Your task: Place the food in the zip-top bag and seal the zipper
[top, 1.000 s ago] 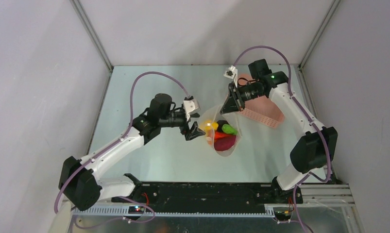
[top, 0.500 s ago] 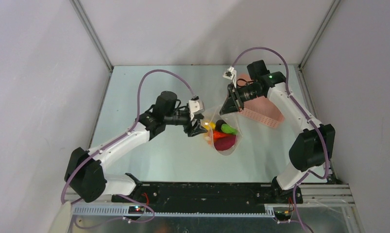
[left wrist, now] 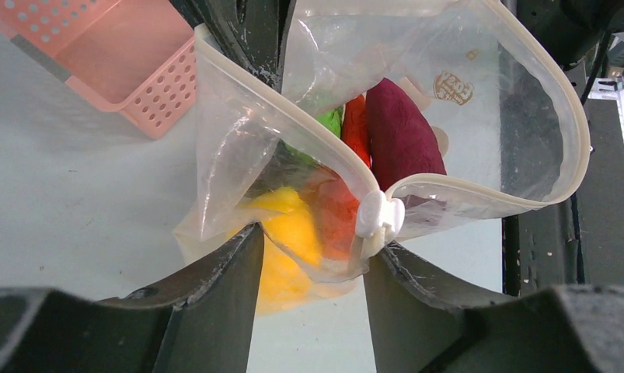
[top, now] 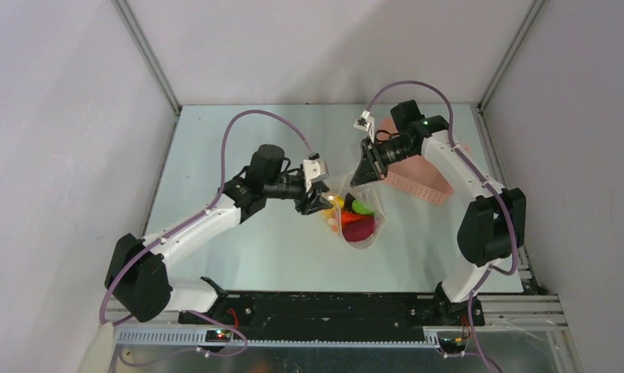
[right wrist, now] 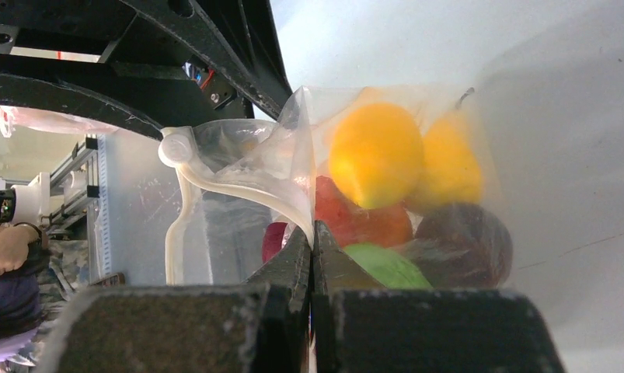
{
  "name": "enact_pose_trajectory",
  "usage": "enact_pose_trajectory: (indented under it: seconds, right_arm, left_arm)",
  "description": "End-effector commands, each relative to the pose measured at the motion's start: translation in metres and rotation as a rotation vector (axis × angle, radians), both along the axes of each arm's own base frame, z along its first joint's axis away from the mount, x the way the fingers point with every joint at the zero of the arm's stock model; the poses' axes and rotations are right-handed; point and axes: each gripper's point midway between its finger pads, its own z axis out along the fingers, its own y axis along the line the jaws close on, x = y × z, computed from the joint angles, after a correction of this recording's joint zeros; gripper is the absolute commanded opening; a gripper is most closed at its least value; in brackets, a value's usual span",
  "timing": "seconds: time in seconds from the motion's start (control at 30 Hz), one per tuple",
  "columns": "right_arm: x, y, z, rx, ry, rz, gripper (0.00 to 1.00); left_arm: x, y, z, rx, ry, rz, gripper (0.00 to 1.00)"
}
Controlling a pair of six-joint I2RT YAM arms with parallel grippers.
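Observation:
The zip-top bag (top: 360,225) hangs between my grippers with its mouth open. It holds the food: yellow (left wrist: 291,224), orange-red (left wrist: 356,128), dark red (left wrist: 402,132) and green (left wrist: 331,122) pieces, which also show in the right wrist view (right wrist: 374,151). The pale zipper (left wrist: 456,190) curves round the mouth, with a white slider (left wrist: 379,215) at one end. My left gripper (left wrist: 312,237) is open, its jaws either side of the bag's corner by the slider. My right gripper (right wrist: 312,229) is shut on the zipper strip (right wrist: 238,190) and holds the bag up.
The pink lattice basket (top: 422,176) lies just behind and right of the bag, under my right arm; it also shows in the left wrist view (left wrist: 114,54). The grey table (top: 238,241) is walled in on three sides.
My left gripper has moved right to the bag, so its open jaws now straddle the corner by the slider. My right gripper has shifted slightly left and to the front with the bag edge.

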Motion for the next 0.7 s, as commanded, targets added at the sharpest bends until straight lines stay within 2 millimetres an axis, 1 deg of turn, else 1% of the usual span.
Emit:
enact_pose_trajectory:
  seconds: [0.0, 0.07, 0.2, 0.33, 0.4, 0.47, 0.53, 0.63, 0.67]
  right_arm:
    - [0.009, -0.001, -0.001, 0.004, -0.007, -0.020, 0.00]
    - [0.010, 0.000, -0.002, 0.003, -0.004, -0.021, 0.00]
    - [0.012, 0.000, -0.004, 0.003, 0.004, -0.024, 0.00]
    - [0.013, 0.001, -0.002, 0.008, -0.001, -0.025, 0.00]
    - [0.014, 0.001, -0.001, 0.008, -0.002, -0.028, 0.00]
    - [0.016, 0.001, -0.001, 0.007, 0.003, -0.035, 0.00]
    - [0.017, 0.000, 0.001, 0.008, 0.003, -0.040, 0.00]
    - [0.020, -0.001, 0.004, 0.011, -0.003, -0.048, 0.02]
    - [0.020, -0.001, 0.005, 0.012, -0.005, -0.049, 0.02]
  left_arm:
    - [0.004, -0.010, 0.026, -0.061, -0.081, -0.042, 0.53]
    - [0.003, -0.012, 0.027, -0.070, -0.078, -0.048, 0.52]
    - [0.001, -0.016, 0.035, -0.105, -0.071, -0.061, 0.55]
    - [0.000, -0.018, 0.040, -0.131, -0.085, -0.076, 0.55]
    - [0.001, -0.019, 0.039, -0.131, -0.082, -0.078, 0.52]
    - [0.000, -0.020, 0.037, -0.126, -0.079, -0.086, 0.43]
    - [0.001, -0.020, 0.036, -0.123, -0.076, -0.092, 0.37]
    - [0.000, -0.020, 0.032, -0.116, -0.072, -0.097, 0.30]
    - [0.000, -0.020, 0.032, -0.114, -0.070, -0.097, 0.25]
